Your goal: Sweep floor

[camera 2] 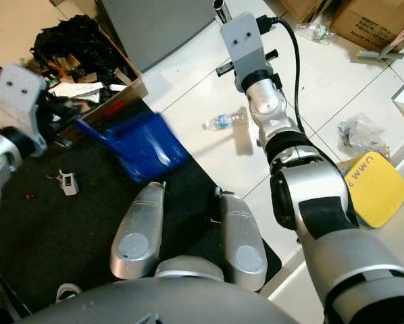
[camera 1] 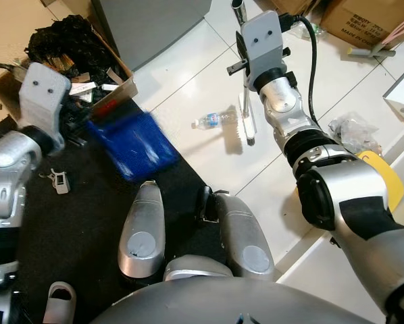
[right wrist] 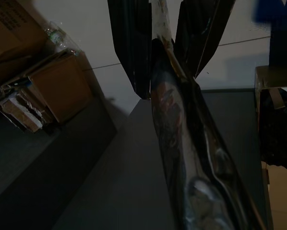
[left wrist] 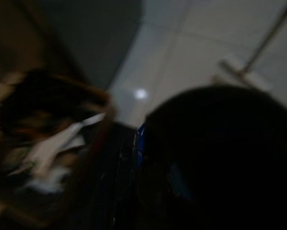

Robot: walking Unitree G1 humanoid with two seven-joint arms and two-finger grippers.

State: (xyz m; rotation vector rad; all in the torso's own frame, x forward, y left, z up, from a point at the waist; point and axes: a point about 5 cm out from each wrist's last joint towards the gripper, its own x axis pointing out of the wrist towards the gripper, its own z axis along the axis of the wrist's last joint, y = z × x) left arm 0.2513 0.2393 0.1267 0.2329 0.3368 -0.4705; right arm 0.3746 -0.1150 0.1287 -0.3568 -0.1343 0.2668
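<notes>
Two end effectors busy: right end effector [right wrist: 165,48] clamped on broom handle [right wrist: 182,134]; left grip on blue dustpan [camera 2: 144,145] unclear

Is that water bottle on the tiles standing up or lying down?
Lying down. The water bottle rests on its side on the white floor, beside the broom head.

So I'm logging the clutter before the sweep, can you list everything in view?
Dustpan: one, blue, held up over the edge of the black mat.
Broom: one, pale head on the white tiles, handle in the right gripper.
Bottle: one, clear plastic, lying on the tiles beside the broom head.
Box of rubbish: one, brown cardboard, on the robot's left.
Cardboard boxes: brown, far right.
Crumpled bag: one, clear, right tiles.
Yellow pad: one, by the right arm.
Left gripper: on the dustpan.
Right gripper: shut on the broom handle.
</notes>
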